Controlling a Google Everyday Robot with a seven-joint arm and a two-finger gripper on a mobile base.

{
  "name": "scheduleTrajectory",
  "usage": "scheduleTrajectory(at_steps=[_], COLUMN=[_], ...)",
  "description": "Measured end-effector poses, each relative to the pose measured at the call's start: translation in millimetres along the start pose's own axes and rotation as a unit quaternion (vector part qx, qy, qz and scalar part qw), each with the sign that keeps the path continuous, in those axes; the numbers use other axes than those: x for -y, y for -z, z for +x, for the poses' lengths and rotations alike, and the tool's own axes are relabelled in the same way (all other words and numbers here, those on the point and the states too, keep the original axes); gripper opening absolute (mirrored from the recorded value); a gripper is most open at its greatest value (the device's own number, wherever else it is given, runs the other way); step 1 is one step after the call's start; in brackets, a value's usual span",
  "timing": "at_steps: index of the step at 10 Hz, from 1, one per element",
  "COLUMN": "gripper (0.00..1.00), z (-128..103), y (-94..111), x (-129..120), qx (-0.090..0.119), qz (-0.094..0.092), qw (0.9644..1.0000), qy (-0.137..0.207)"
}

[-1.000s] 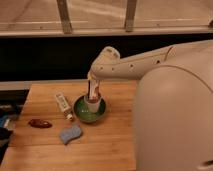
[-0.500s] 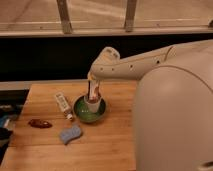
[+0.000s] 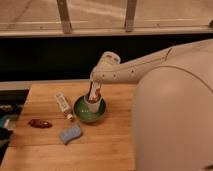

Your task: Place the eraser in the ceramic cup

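Gripper (image 3: 94,91) poised directly over the ceramic cup (image 3: 93,106) — jaw state impossible to tell here. Eraser (image 3: 95,92) upright, lower end apparently down inside the cup mouth, red band showing above the rim. Cup itself nested in the green bowl (image 3: 82,116) — probably steadied so. White tube (image 3: 63,105) and blue sponge (image 3: 70,133) left aside on the wooden table (image 3: 105,145).

Smooth off-white arm (image 3: 150,67) w/ rounded joint housings; gripper (image 3: 95,95) at its end, over bowl.
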Motion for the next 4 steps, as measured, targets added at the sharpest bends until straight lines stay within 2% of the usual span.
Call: scheduleTrajectory(at_steps=[3, 4], gripper=[0.8, 0.8], z=[-4.0, -5.7], y=[-6.7, -9.0], x=[-2.0, -5.7], qx=[0.004, 0.005], qz=[-0.004, -0.011], qw=[1.0, 0.9999], qy=[0.005, 0.009])
